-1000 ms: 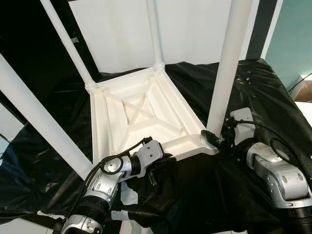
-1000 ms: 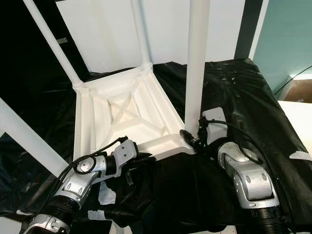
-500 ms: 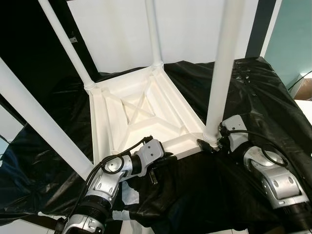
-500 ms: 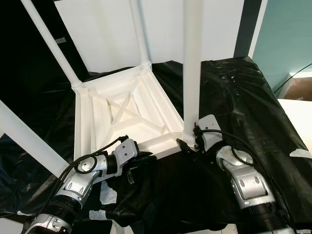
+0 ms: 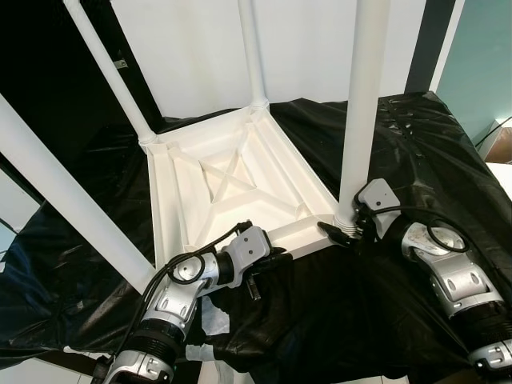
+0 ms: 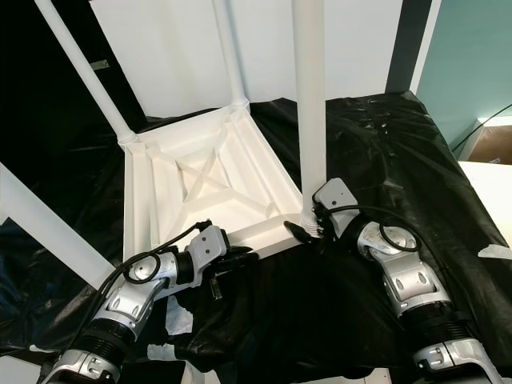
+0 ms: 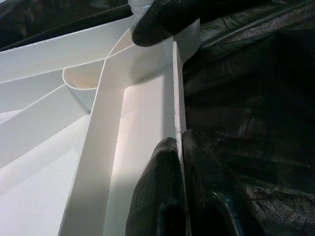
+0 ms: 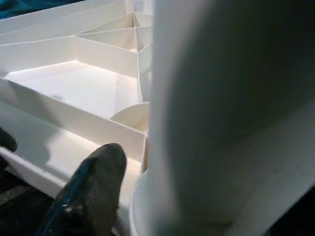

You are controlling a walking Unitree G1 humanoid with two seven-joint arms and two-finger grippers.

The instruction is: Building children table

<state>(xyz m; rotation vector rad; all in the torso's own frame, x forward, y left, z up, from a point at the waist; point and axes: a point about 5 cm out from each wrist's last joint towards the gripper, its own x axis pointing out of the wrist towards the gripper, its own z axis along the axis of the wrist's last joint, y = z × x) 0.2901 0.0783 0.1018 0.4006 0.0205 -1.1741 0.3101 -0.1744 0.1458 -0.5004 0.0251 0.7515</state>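
The left tool (image 7: 178, 162) pinches the upturned white table's rim (image 5: 280, 240); the right tool (image 5: 342, 232) clasps its near-corner leg (image 5: 360, 112).

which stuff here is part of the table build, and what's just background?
In the job:
- upturned white tabletop
- near right leg, right tool at its base
- other three legs, e.g. far left one
- left tool, pinching the tabletop's near rim

Just there:
- black plastic sheet under everything
- white panel behind

Silver jointed arms (image 5: 180, 292), looping black cables, black fingers (image 7: 162, 196)
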